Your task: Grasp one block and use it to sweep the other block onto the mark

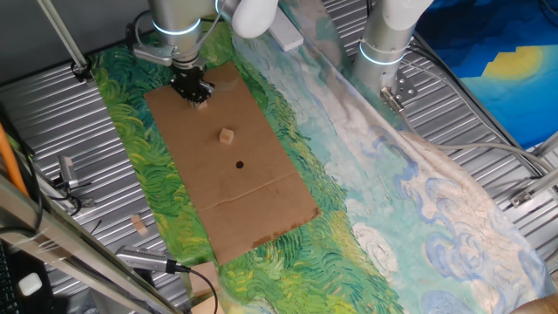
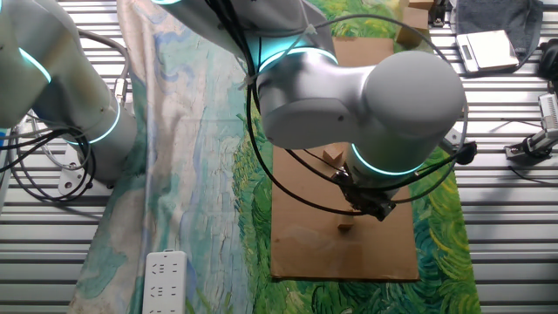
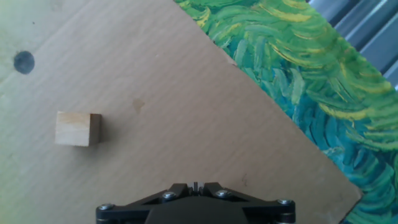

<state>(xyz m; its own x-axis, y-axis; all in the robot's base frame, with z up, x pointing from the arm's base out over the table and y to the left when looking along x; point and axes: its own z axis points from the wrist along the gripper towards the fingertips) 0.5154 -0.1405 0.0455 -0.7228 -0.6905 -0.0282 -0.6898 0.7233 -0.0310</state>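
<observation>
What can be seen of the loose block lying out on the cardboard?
The block is a small pale wooden cube with light grain, its side face a shade darker in the hand view. It rests flat on the brown cardboard, untilted, and nothing else touches it. The black mark lies a short way off on the same sheet, apart from it. The pincer stands farther up the sheet, on the block's other side from the mark.

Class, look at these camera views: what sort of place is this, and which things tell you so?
Probably a robotics lab test bench. A robot arm's gripper hangs over a cardboard sheet with a wooden block and a black dot; a painted cloth covers a ribbed metal table, with loose cables nearby.
</observation>
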